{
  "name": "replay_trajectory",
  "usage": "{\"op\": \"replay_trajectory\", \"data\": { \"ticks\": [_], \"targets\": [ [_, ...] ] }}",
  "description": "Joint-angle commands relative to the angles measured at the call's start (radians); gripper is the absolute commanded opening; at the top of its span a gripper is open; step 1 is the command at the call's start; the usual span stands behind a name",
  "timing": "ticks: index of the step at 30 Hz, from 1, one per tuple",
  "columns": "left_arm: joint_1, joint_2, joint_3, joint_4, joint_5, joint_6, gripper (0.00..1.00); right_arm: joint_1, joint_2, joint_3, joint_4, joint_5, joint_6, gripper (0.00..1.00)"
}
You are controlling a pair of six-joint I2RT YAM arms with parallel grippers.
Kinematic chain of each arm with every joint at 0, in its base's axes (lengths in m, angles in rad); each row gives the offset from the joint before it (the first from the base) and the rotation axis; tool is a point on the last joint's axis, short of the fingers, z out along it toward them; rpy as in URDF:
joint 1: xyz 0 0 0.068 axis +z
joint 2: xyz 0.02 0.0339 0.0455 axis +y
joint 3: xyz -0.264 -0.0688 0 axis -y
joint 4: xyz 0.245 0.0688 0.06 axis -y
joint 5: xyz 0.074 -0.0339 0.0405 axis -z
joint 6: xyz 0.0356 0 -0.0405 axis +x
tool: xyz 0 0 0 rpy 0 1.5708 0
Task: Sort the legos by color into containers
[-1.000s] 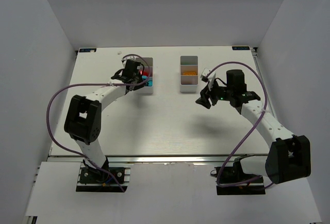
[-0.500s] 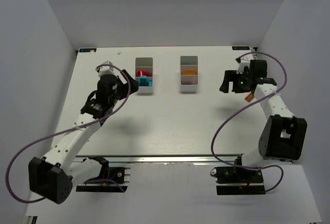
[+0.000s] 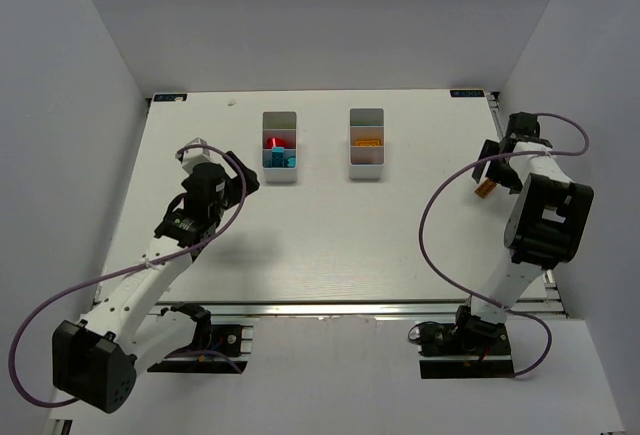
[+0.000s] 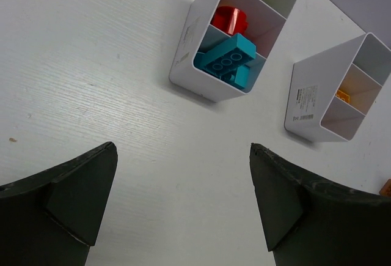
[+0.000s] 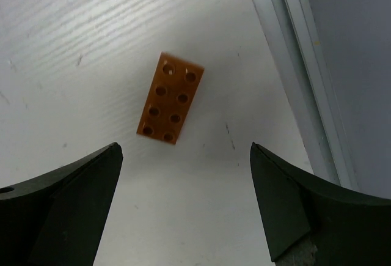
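Both claws spread wide, nothing held: bins off the left one, a loose brick off the right.
The left claw (image 4: 182, 150) hangs above the white table (image 4: 91, 64), jaws fully apart and empty. Ahead of it, its wrist camera looks into the left white three-compartment plastic bin (image 4: 189, 40): teal rectangular bricks (image 4: 227, 58) in the nearest compartment, a red rounded brick (image 4: 230, 18) in the middle one. Further right stands the right white bin (image 4: 305, 104), an orange piece (image 4: 343, 95) in its middle compartment. The right claw (image 5: 185, 148), equally wide and empty, has a flat orange rectangular plastic brick (image 5: 170, 98) just ahead, near the grey metal edge rail (image 5: 293, 46). From overhead that brick is only a sliver by the arm.
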Motion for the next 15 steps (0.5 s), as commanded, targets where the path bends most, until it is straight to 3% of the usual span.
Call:
{"op": "replay_trajectory", "data": {
  "ticks": [1,8,15],
  "targets": [
    [0.004,0.014,-0.001,0.035,-0.021,-0.005,0.98,0.002,0.062,0.08,0.028,0.063,0.052,0.89],
    [0.004,0.035,0.004,0.046,-0.029,-0.035,0.98,0.003,0.18,0.179,0.037,0.072,0.115,0.88],
    [0.005,0.04,0.029,0.009,-0.052,-0.019,0.98,0.003,0.185,0.12,0.034,0.082,0.157,0.8]
  ]
}}
